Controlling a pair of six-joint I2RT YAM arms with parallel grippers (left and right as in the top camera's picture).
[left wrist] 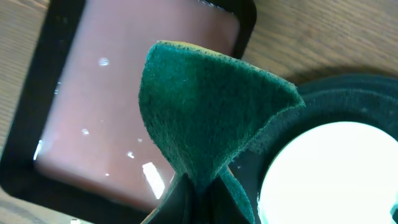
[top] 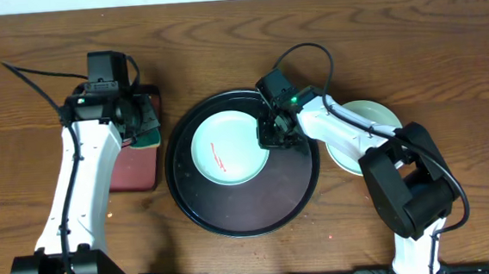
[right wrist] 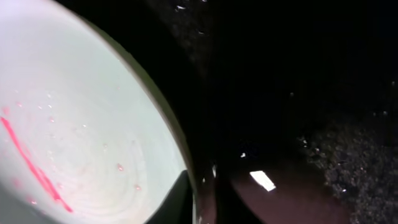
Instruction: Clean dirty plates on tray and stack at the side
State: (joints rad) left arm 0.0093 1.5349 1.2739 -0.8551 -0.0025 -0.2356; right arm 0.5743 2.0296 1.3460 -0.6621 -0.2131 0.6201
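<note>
Plate (top: 228, 147), pale mint, sat on the far-left part of the tray (top: 249, 207), with one thin red smear (top: 218, 156) across its middle. Tray was glossy black and round, at mid-table (top: 443, 19).

Right pincer (top: 272, 135) was down at the plate's right rim. In the right wrist view the rim ran between my fingertips: one dark finger (right wrist: 173, 200) showed on the plate side, and the other was lost against the black tray floor. Clamped or merely straddling the rim: could not tell. The smear showed sharp and red at lower left of that view, with a few small droplets on the plate surface near it.

Left pincer (top: 140, 118) was clenched on the sponge (top: 144, 140), which was green. It hung over the right edge of the red tray (top: 134, 166), left of the black tray and apart from the plate. In the left wrist view the sponge was pinched at one corner and fanned out from the jaws in a fold. The red tray's pinkish floor lay behind it with bright specks, and the black tray and plate edge showed at lower right.

Stack (top: 374, 112) of pale plates lay right of the tray, just beside its rim and partly under my right arm. Number of plates not resolved.
</note>
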